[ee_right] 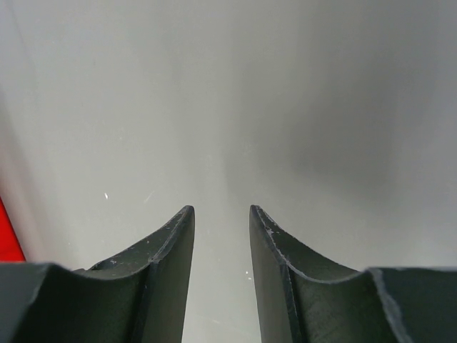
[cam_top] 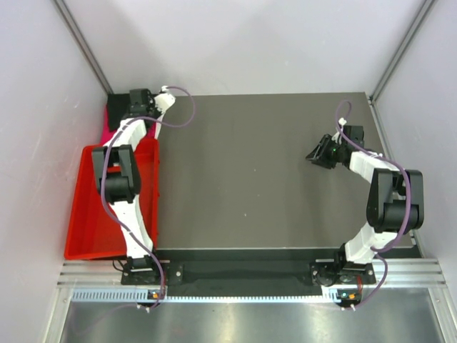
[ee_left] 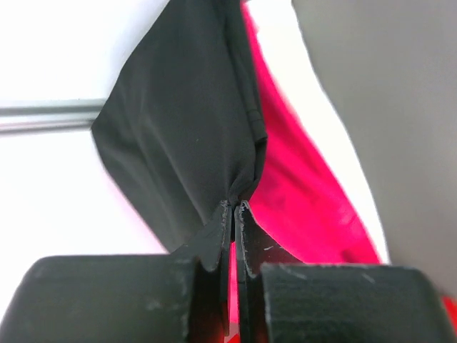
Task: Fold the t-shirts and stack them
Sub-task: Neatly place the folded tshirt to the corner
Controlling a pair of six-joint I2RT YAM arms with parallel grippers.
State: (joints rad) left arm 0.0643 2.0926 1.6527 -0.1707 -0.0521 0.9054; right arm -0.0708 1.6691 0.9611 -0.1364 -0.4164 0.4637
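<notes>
Left gripper (ee_left: 234, 211): at the far end of the red tray (cam_top: 86, 214), jaws pressed together on a gathered fold of the black t-shirt (ee_left: 178, 121). Magenta t-shirt (ee_left: 300, 204) lies just beside the black one, a white edge (ee_left: 314, 107) along its outer side.

Right gripper (ee_right: 221, 214): well away from the tray, over the table (cam_top: 250, 171), jaws apart, holding nothing.

Judgement: the cloth looks light and limp, and will sag and bunch from a single pinch. Taking the hem or shoulder seam at two corners should spread it flat for folding.
</notes>
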